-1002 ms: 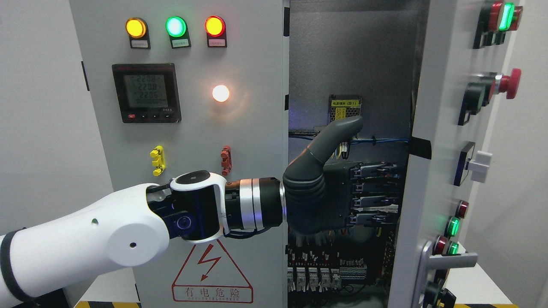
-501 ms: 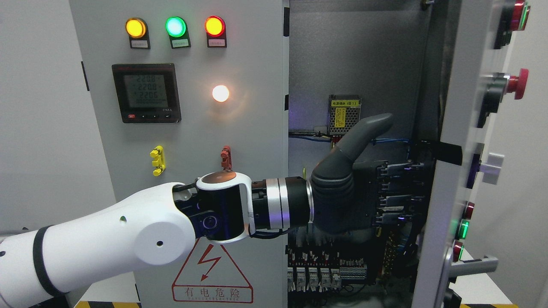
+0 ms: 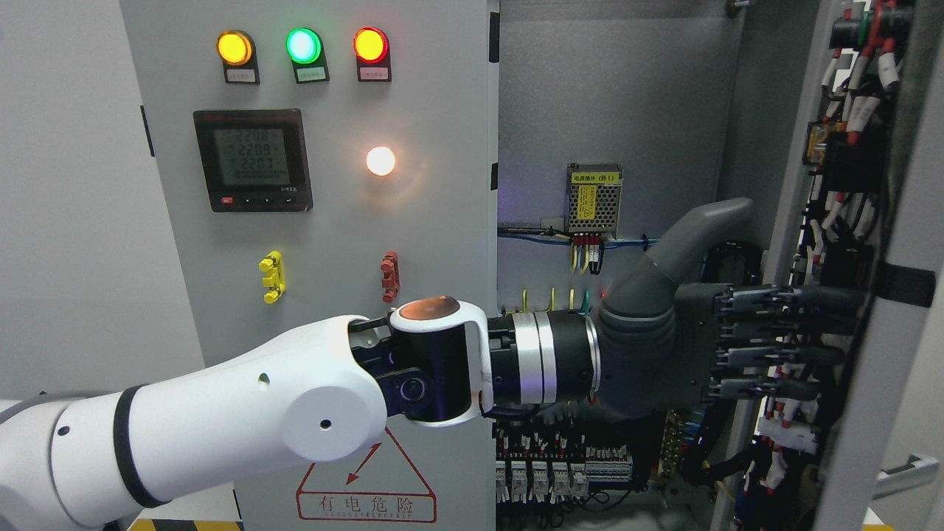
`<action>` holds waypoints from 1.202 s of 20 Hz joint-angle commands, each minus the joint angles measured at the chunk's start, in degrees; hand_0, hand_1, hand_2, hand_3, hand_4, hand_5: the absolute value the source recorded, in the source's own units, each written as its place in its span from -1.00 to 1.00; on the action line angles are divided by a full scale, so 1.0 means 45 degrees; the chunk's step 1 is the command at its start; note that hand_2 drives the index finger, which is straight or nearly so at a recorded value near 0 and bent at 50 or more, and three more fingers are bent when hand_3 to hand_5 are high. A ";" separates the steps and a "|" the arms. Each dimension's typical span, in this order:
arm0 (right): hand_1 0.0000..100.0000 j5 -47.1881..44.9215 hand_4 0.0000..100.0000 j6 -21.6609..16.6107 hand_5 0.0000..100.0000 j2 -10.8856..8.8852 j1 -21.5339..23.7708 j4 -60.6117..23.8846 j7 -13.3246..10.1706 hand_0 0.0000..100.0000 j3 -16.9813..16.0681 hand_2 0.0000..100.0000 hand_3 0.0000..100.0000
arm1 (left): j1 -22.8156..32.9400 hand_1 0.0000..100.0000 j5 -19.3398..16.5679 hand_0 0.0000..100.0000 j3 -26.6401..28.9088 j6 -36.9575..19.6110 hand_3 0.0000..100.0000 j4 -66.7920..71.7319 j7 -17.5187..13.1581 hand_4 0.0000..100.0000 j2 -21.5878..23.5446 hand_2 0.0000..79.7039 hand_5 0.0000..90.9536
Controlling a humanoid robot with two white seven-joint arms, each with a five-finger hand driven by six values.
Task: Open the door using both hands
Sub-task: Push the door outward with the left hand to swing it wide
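The grey cabinet's right door (image 3: 859, 435) stands swung far out, and I see its edge and its wired inner face (image 3: 848, 155). My left arm comes in from the lower left and reaches across the opening. My left hand (image 3: 782, 324) is open, its straight fingers (image 3: 767, 301) lying flat against the door's inner face and its thumb (image 3: 700, 236) raised. The left door (image 3: 332, 221), with lamps and a meter, stays closed. My right arm is out of view.
Inside the cabinet (image 3: 612, 96) are a small power supply (image 3: 592, 198), blue and yellow wiring and rows of terminal blocks (image 3: 546, 476) at the bottom. The right door's lever handle (image 3: 903, 470) juts out at the lower right. A plain wall lies to the left.
My left arm has pushed further right and the right door has swung wider. Its button front has turned out of sight and its wired inner face now shows.
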 commanded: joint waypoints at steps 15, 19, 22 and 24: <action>-1.00 0.0002 -1.00 0.0005 -1.00 0.0000 0.0000 0.0000 0.0007 -0.79 -0.0003 -1.00 -1.00 | -0.0007 -1.00 -0.0897 -1.00 0.0954 0.0375 -1.00 0.1562 0.1088 -0.94 -0.3856 -1.00 -1.00; -1.00 0.0002 -1.00 0.0005 -1.00 0.0000 0.0000 0.0000 0.0007 -0.79 -0.0003 -1.00 -1.00 | -0.0007 -1.00 -0.0897 -1.00 0.0934 0.0278 -1.00 0.1562 0.1596 -0.94 -0.4051 -1.00 -1.00; -1.00 0.0002 -1.00 0.0005 -1.00 0.0000 0.0000 0.0000 0.0007 -0.79 -0.0003 -1.00 -1.00 | -0.0046 -1.00 -0.0897 -1.00 0.0934 0.0219 -1.00 0.1543 0.2006 -0.94 -0.4149 -1.00 -1.00; -1.00 0.0002 -1.00 0.0005 -1.00 0.0000 0.0000 0.0000 0.0007 -0.79 -0.0003 -1.00 -1.00 | -0.0065 -1.00 -0.0897 -1.00 0.0915 0.0161 -1.00 0.1523 0.2202 -0.94 -0.4266 -1.00 -1.00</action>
